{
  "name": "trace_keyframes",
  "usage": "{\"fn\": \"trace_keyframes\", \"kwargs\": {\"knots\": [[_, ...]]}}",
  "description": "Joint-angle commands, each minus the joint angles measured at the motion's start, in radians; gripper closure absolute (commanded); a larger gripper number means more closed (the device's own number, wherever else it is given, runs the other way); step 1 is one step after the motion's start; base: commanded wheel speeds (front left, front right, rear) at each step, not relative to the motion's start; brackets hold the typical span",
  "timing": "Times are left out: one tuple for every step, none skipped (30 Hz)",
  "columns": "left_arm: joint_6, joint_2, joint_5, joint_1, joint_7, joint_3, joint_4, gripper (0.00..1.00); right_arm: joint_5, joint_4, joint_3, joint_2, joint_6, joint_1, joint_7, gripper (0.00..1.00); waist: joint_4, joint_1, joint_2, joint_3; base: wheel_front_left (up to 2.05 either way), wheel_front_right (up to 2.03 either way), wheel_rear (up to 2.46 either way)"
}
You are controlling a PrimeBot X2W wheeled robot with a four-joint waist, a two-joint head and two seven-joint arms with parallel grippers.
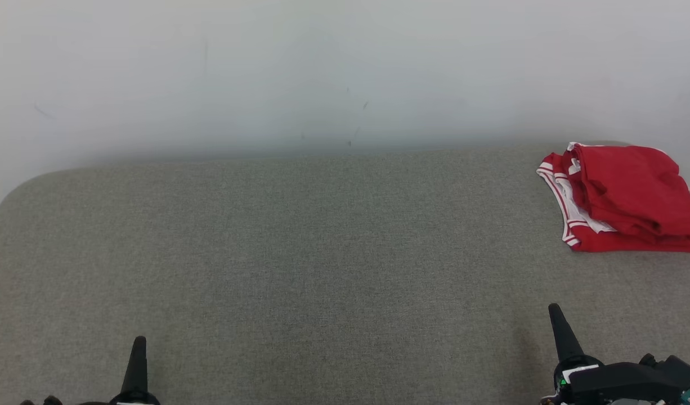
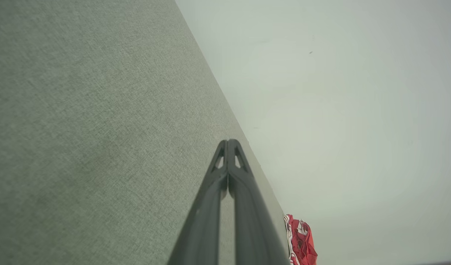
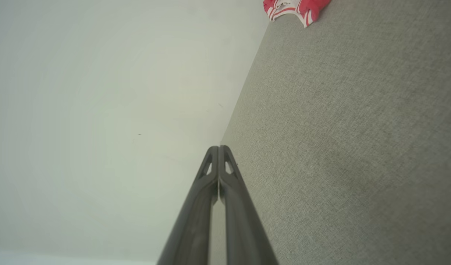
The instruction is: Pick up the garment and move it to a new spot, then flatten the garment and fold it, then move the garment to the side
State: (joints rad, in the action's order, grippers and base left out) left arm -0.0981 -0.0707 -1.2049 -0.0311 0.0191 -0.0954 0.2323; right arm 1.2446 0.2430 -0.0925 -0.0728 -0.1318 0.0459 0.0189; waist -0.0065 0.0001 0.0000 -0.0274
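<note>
We see the garment point(image 1: 626, 197), a red piece with white trim and stripes, lying folded in a compact bundle at the far right of the head view, about halfway up the frame. It rests on the grey fabric-covered counter point(image 1: 322, 253), close to the counter's far edge where the pale wall point(image 1: 322, 67) begins. Its striped edges face toward the left of the frame, and its right side runs to the frame's edge.

Our left hand point(image 1: 138, 360) rises from the bottom edge at the lower left of the head view, and our right hand point(image 1: 561, 332) shows at the lower right. Both are well apart from the garment and touch nothing.

In the left wrist view, the left hand point(image 2: 228, 141) has its two dark fingers pressed together at the tips, empty, with the garment point(image 2: 302, 243) a small red patch at the bottom edge, just right of the fingers. In the right wrist view, the right hand point(image 3: 219, 147) is likewise closed tip to tip with nothing between its fingers, and the garment point(image 3: 299, 7) sits at the top edge, right of centre, on the counter point(image 3: 339, 147).
</note>
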Motion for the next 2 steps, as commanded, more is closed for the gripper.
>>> {"fn": "trace_keyframes", "kwargs": {"knots": [[-0.008, 0.002, -0.035, -0.024, 0.007, -0.005, -0.004, 1.00, 0.027, -0.006, -0.003, 0.003, 0.001, 0.020, 0.008, 1.00, 0.000, -0.0001, 0.0000, 0.001, 0.00, 0.00, 0.00], [-0.009, 0.002, -0.045, -0.025, 0.009, -0.005, -0.003, 1.00, 0.037, -0.006, -0.004, 0.004, 0.001, 0.021, 0.010, 1.00, 0.000, -0.0001, 0.0000, 0.002, 0.00, 0.00, 0.00]]}}
